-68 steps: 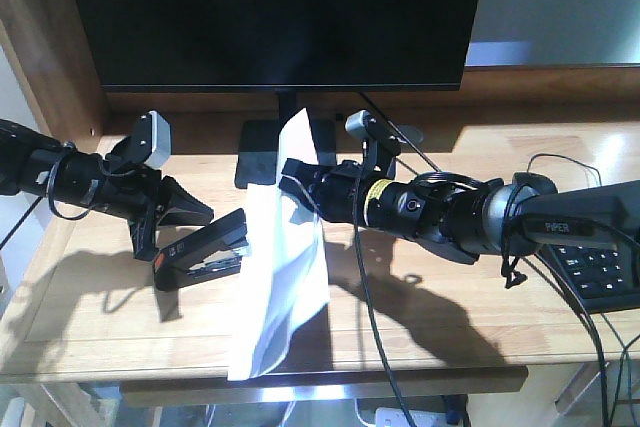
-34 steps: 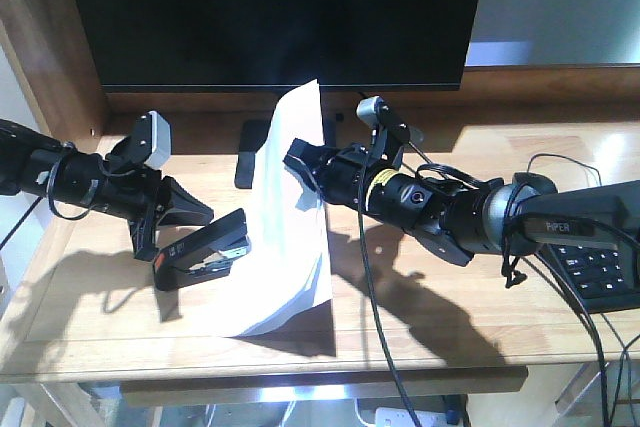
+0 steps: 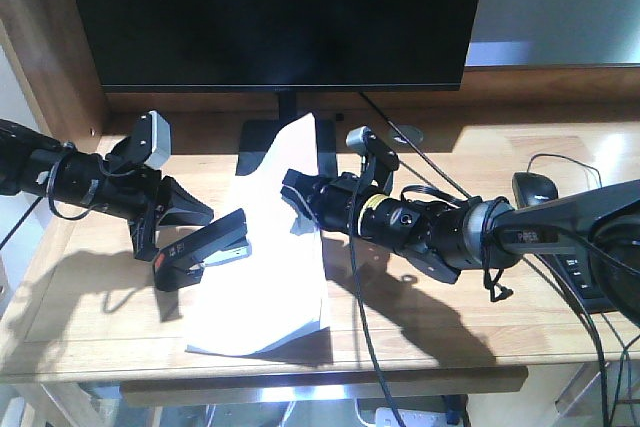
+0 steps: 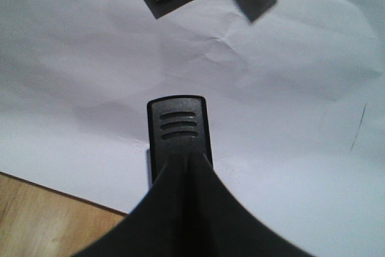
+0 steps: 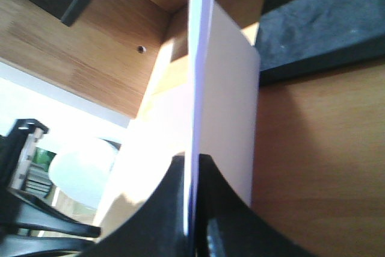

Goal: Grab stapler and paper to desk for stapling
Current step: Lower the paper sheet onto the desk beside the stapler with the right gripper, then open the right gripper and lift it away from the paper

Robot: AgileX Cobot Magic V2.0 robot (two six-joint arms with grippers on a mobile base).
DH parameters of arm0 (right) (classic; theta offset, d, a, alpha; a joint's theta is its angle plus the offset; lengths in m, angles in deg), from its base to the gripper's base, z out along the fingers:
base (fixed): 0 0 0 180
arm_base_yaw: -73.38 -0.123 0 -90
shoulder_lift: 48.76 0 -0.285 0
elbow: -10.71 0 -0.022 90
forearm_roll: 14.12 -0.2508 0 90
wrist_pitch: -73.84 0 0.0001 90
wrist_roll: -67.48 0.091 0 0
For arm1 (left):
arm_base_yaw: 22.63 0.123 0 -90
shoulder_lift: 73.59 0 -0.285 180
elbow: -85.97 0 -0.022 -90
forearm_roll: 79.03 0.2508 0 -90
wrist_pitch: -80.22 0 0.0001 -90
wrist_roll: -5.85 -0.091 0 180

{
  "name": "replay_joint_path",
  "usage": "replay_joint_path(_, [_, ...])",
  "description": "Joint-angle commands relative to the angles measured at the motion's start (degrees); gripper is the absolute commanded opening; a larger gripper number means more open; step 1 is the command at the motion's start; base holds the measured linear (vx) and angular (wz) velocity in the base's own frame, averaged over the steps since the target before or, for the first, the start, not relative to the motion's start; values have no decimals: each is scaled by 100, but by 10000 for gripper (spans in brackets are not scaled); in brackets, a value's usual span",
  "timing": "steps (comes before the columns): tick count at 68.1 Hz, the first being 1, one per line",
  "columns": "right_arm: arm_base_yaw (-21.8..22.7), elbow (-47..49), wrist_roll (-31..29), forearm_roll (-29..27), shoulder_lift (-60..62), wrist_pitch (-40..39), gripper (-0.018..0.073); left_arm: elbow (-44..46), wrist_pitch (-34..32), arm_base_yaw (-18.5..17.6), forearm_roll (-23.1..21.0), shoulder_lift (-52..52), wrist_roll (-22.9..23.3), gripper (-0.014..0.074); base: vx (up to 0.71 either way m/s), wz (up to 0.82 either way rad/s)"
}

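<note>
The black stapler [image 3: 205, 245], with its orange-red end patch, hangs just above the light-wood desk [image 3: 90, 292] at the left, and my left gripper [image 3: 172, 232] is shut on its rear. In the left wrist view the stapler's nose [image 4: 178, 129] pokes out past the closed gripper [image 4: 186, 159] over the white paper [image 4: 289, 118]. My right gripper [image 3: 296, 193] is shut on the paper [image 3: 270, 277], whose upper part stands tilted while its lower part lies on the desk beside the stapler. The right wrist view shows the paper [image 5: 225, 94] edge-on, pinched in the gripper [image 5: 192, 170].
A black monitor [image 3: 280, 17] on its stand [image 3: 262, 152] fills the back of the desk. A black mouse [image 3: 533, 187] and a keyboard [image 3: 600, 272] lie at the right. Cables [image 3: 372, 332] hang over the front edge.
The right gripper has lowered the paper; its bottom now spreads flat on the desk toward the left, by the stapler. The left gripper and stapler have barely moved.
</note>
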Motion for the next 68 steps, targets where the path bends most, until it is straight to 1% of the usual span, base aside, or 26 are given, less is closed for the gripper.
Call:
replay_joint_path(1, [4, 156, -381, -42, 326, -345, 3, 138, 220, -40, -311, -293, 53, -6, 0, 0])
replay_joint_path(5, [4, 156, -550, -21, 326, -316, 12, 138, 220, -40, -311, -293, 53, -6, 0, 0])
replay_joint_path(10, [4, 156, -556, 28, 326, -238, 38, 138, 220, -40, -311, -293, 53, -6, 0, 0])
replay_joint_path(16, [4, 156, -535, 84, 326, -150, 103, 138, 220, -40, -311, -293, 53, -6, 0, 0])
replay_joint_path(22, [4, 156, -535, 109, 326, -129, 195, 138, 220, -40, -311, -293, 53, -6, 0, 0])
replay_joint_path(32, [4, 156, -541, 128, 326, -153, 402, 138, 220, -40, -311, -293, 53, -6, 0, 0])
replay_joint_path(37, [4, 156, -563, 137, 326, -178, 479, 138, 220, -40, -311, -293, 53, -6, 0, 0])
replay_joint_path(42, [4, 156, -659, 198, 376, -160, 533, 138, 220, -40, -311, -293, 53, -6, 0, 0])
replay_joint_path(47, [13, 156, -877, 259, 476, -26, 560, 138, 220, -40, -311, -293, 53, -6, 0, 0])
replay_joint_path(51, [13, 156, -1186, 250, 598, 254, 565, 138, 220, -40, -311, -293, 53, -6, 0, 0])
replay_joint_path(68, [13, 156, -2662, 165, 1216, 2060, 565, 138, 220, -40, -311, -293, 53, -6, 0, 0])
